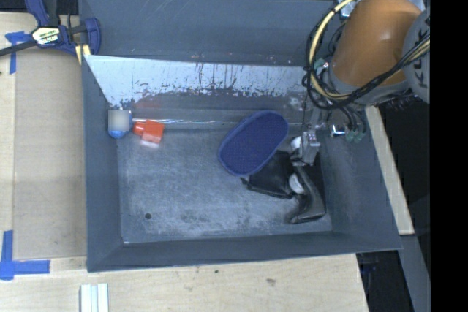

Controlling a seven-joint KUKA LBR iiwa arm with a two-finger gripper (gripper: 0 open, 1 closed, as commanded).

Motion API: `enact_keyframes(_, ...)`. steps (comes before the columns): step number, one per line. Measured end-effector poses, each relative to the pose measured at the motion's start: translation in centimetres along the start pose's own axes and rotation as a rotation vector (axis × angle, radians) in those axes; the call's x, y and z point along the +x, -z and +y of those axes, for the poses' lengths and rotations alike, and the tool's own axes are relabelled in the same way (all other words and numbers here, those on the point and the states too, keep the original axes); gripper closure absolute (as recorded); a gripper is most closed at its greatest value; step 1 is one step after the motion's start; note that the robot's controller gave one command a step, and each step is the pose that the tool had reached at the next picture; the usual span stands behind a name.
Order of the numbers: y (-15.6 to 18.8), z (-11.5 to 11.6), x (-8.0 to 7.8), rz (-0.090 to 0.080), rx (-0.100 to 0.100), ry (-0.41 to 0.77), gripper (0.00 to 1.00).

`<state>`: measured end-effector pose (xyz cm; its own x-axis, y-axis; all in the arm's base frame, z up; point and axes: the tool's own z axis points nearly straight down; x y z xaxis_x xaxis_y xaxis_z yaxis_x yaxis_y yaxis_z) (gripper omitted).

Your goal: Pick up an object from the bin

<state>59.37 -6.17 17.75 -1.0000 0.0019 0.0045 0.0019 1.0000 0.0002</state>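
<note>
While the gripper hangs low at the arm's end of the bin, under the arm's orange cover, it's right over a black, floppy-looking thing lying flat on the bin floor. Whether they touch, cannot tell. Whether the gripper is apart or together, cannot tell either: dark tip against a dark thing, with cables in the way.

A blue oval pad lies just beside the gripper, on the side away from the arm, and its near edge overlaps or touches the black thing. An orange block and a small grey cylinder with a blue end lie well apart from the gripper, across the bin along the back wall, next to each other.

Likely step: closing in on the black thing, nothing lifted yet.

To do it well:
- Come straight down on the thick middle of the black thing, not the thin hooked end nearest the front wall, which would probably slip out.
- Keep clear of the blue pad's edge so the two don't get pinched together.
- The side wall is near on the arm's side, so don't drift that way.
- The thing looks soft and flat, so go right down to the floor before closing.
- Lift straight up and check that it hangs clear of the pad.
</note>
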Motion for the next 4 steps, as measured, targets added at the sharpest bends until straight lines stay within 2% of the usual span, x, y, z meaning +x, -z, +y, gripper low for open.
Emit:
enact_keyframes(1, -8.5, -1.1, 4.7, 0.002, 0.000, -0.016, 0.00)
enact_keyframes(2, -8.0, -1.0, 4.3, -0.008, 0.001, -0.012, 1.00)
enact_keyframes(3, -8.1, 5.5, 3.9, -0.008, -0.001, 0.232, 1.00)
enact_keyframes(4, -8.2, 5.3, 4.1, 0.000, 0.000, 0.230, 0.00)
